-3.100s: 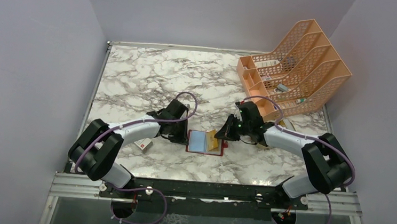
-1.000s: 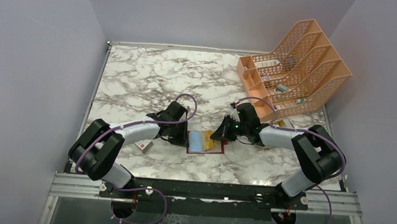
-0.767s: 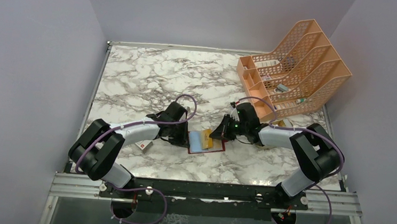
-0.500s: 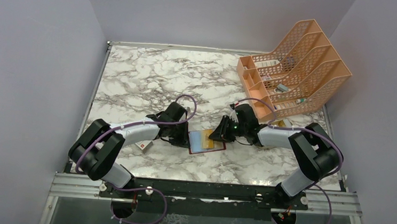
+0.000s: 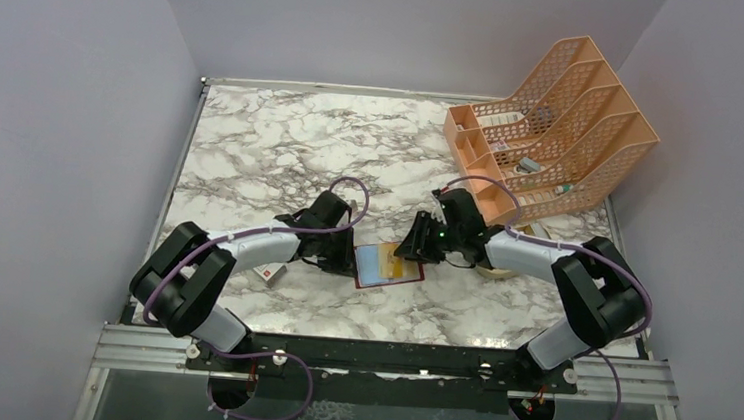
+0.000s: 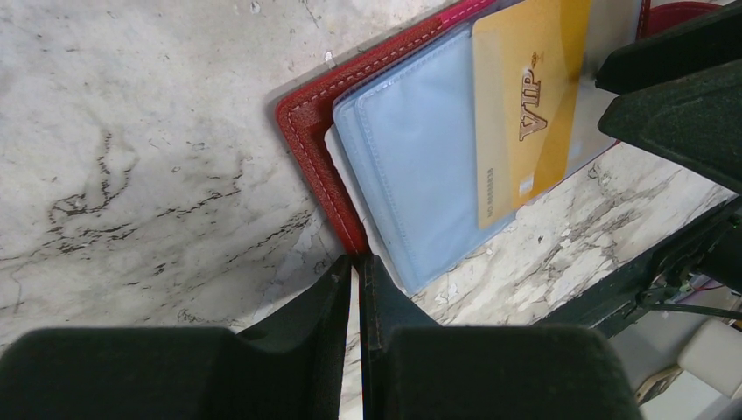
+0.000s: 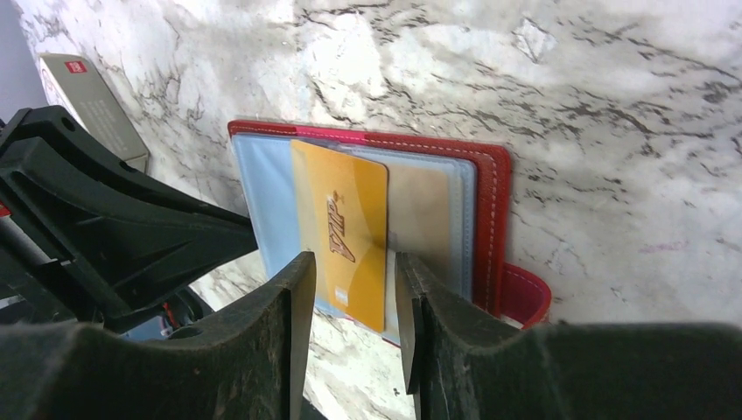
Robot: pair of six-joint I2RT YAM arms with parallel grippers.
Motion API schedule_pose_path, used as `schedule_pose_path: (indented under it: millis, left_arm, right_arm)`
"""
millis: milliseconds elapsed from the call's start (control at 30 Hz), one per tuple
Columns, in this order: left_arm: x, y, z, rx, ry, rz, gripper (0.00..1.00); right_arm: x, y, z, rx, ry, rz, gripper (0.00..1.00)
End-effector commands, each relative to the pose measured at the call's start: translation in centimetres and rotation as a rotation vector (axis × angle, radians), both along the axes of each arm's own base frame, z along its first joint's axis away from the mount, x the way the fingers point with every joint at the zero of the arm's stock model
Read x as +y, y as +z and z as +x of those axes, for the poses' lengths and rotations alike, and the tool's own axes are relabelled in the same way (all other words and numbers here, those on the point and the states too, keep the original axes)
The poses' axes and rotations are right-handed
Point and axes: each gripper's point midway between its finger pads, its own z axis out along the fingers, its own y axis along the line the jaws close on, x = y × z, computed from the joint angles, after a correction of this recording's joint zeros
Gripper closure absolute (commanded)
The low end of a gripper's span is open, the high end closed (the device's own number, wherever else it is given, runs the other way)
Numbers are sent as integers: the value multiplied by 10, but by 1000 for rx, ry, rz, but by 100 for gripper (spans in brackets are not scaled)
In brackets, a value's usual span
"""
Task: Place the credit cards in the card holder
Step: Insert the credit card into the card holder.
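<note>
The left pincer (image 6: 354, 267), nearly pressed together, pinches the edge of the card holder (image 6: 308, 131). The right pincer (image 7: 353, 261) stands spread over the gold card (image 7: 339, 219).

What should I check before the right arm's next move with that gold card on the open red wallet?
1. Card holder lying open and flat on the table: ok.
2. Left gripper closed on the card holder's corner to steady it: ok.
3. Right gripper with its jaws apart, one finger on each side of the gold card, not clamping it: ok.
4. Gold card fully seated: not ok. It lies across the card holder's middle.
5. Gold card inside a clear pocket rather than lying on top of it: cannot tell.
</note>
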Motion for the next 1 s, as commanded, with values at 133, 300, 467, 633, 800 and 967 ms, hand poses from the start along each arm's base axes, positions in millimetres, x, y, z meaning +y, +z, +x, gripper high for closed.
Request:
schedule_pose_path:
  millis: [133,300,467,633,800,967]
  left_arm:
    - [-9,3,9,-16,-5,-22,87]
    - [-10,3,13,-23,-5,-18,87]
    - [-11,2,15,-23,-6,-16,87]
    - [-13,4,16,-26,-7,-20,87]
    - [-14,3,17,-25,-8,-22,87]
    - [-14,3,17,-26,-8,-22,87]
  right_arm:
    - [15,-2,8,-64,98,-22,67]
    - [20,-7,5,-86,165,-53,75]
    - [26,-6,1,-114,210,-42,78]
    - [32,-2,-8,-82,212,2,78]
    - [37,0,-7,-102,226,21,73]
    - [44,5,-7,-92,230,52,71]
